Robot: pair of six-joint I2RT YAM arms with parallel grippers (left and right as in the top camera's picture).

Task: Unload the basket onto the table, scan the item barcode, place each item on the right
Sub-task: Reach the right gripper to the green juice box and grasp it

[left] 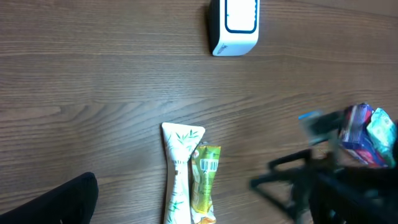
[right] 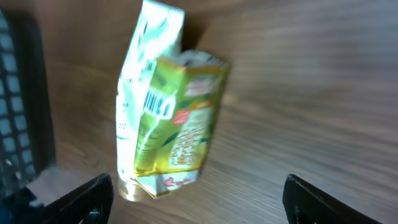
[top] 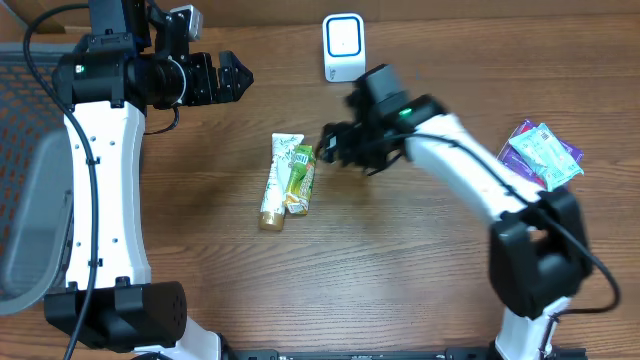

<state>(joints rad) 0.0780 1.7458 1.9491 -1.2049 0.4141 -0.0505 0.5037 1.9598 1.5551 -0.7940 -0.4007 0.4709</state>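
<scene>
From overhead, the brown wooden worktop (top: 400, 290) carries one white box-shaped scanner with a blue outline on its face (top: 343, 47) at the far edge. Near the middle lie one white tube printed with green leaves (top: 273, 182) and one green and yellow packet (top: 301, 178), side by side and touching. At the right edge is a small heap of purple and pale teal packets (top: 545, 155); I cannot count them. There are two arms. The left gripper (top: 243, 76) hangs over the far left of the worktop with its jaws spread wide, holding nothing and well apart from the tube and packet. The right gripper (top: 325, 147) is just beside the green packet's far end, jaws apart; whether it touches the packet cannot be told here.

In the left wrist view there is one scanner (left: 235, 25) at the top, with the one tube (left: 179, 174) and the one green packet (left: 205, 183) below it. A barcode (left: 210, 165) on the packet faces up. The right gripper (left: 292, 180) is a dark blur near the packet, and the heap of packets (left: 368, 134) lies behind it. Both dark fingers (left: 65, 202) of the left gripper show, one in each bottom corner.

In the right wrist view, the green packet (right: 183, 124) lies partly over the tube (right: 142, 74), with its barcode (right: 158, 102) showing. The right gripper (right: 199, 182) has its two fingers (right: 323, 202) far apart, with nothing between them; the packet lies just ahead of them.
</scene>
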